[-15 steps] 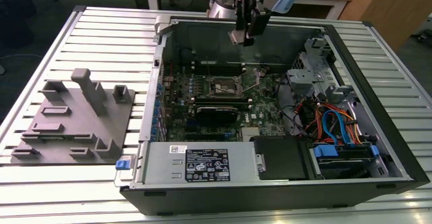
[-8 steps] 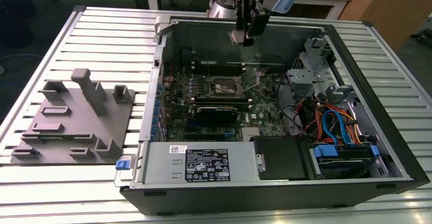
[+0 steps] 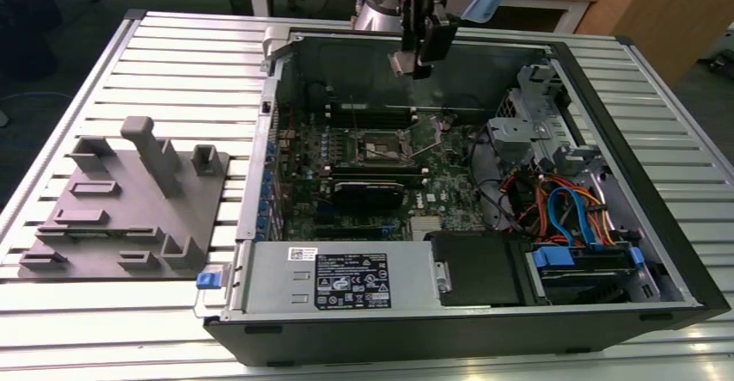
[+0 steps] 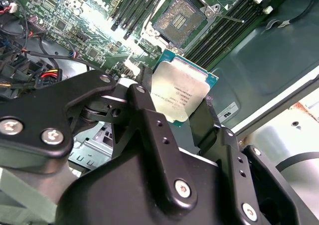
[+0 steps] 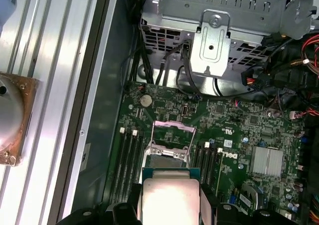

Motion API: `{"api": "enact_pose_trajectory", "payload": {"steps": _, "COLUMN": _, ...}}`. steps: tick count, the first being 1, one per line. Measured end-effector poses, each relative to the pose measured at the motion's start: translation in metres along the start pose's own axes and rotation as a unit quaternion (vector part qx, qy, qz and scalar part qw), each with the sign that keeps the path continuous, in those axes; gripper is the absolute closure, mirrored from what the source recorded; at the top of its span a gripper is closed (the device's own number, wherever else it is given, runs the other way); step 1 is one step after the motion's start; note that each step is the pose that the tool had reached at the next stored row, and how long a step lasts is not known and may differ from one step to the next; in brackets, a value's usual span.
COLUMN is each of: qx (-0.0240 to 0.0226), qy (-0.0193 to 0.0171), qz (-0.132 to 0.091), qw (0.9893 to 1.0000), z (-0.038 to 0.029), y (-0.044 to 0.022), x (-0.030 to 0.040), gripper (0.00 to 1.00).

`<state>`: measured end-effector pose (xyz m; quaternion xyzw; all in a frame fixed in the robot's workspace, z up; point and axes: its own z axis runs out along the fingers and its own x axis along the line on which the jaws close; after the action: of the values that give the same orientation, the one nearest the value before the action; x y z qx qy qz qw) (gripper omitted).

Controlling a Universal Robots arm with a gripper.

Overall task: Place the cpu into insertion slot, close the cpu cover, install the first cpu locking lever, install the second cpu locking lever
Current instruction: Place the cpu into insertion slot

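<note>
None of the four steps is finished. Claw [image 3: 415, 58] is clenched on the chip [image 4: 182, 88] by two opposite edges, hanging above the open computer case [image 3: 642, 252], well clear of the board. Socket [image 4: 178, 17] is bare, its dark centre exposed, and the cover [image 5: 173, 126] is raised. Left to do: seating, closing, both lockings.

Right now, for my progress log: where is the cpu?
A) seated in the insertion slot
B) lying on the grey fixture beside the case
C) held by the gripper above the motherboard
C: the cpu sits clamped in the gripper, while the insertion slot lies open with no chip in it.
</note>
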<state>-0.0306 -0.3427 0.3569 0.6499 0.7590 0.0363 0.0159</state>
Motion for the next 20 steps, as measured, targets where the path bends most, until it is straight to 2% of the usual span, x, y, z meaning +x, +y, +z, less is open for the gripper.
{"api": "enact_pose_trajectory", "payload": {"steps": 20, "qx": -0.0003, "qy": -0.0013, "qz": 0.017, "qw": 0.9999, "z": 0.0002, "y": 0.0, "x": 0.0, "gripper": 0.46}}
